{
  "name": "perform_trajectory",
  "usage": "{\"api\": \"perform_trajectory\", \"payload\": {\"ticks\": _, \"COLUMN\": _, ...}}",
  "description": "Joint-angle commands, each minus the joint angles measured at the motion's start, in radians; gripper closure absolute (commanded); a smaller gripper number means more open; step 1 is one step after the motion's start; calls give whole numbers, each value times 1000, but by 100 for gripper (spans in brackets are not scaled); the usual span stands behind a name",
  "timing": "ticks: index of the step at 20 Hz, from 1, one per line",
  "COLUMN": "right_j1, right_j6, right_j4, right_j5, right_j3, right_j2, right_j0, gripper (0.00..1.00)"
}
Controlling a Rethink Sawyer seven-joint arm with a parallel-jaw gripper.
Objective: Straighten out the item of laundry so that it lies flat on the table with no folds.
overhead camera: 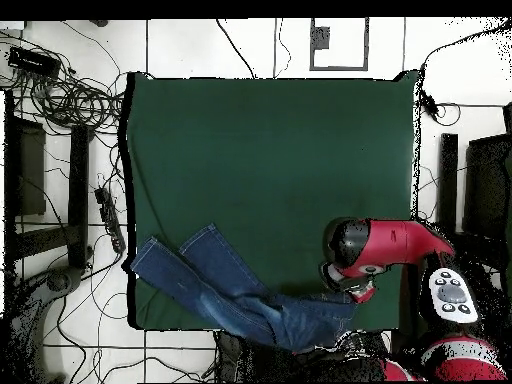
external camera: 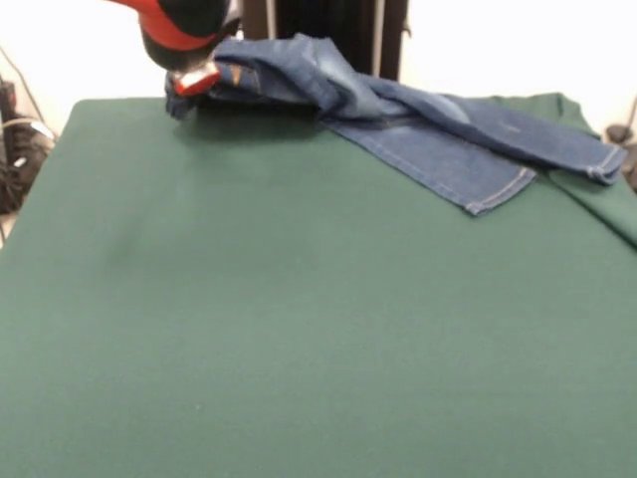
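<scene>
A wide dark green cloth-topped table (external camera: 299, 329) fills most of the front view, bare over its whole lower part. The small pair of blue denim jeans with orange-tan stitching (external camera: 418, 124) lies along the top of that frame, from upper left to the right edge. In the overhead view it sits at the lower left of the green top, its waist end reaching the table's bottom edge. The two legs run side by side towards one hem end and cross near the thighs, and the waist end is bunched and lifted off the cloth, so I judge the straightening barely begun: the waist needs laying down and the legs spreading apart. The red and black gripper (external camera: 194, 80) is at the waist end, upper left in the front view, apparently clenched on the denim there. Cables (overhead camera: 70, 100) trail over the tiled floor at the overhead frame's left.
</scene>
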Motion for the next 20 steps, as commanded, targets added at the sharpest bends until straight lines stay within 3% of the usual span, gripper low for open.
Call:
{"api": "perform_trajectory", "payload": {"ticks": 1, "right_j1": -115, "right_j6": -525, "right_j4": -76, "right_j5": 181, "right_j3": -118, "right_j2": 157, "right_j0": 9, "gripper": 100}}
{"api": "perform_trajectory", "payload": {"ticks": 7, "right_j1": -153, "right_j6": -603, "right_j4": -123, "right_j5": 213, "right_j3": -151, "right_j2": 171, "right_j0": -1, "gripper": 100}}
{"api": "perform_trajectory", "payload": {"ticks": 20, "right_j1": -69, "right_j6": -682, "right_j4": -285, "right_j5": 33, "right_j3": -270, "right_j2": 154, "right_j0": -32, "gripper": 100}}
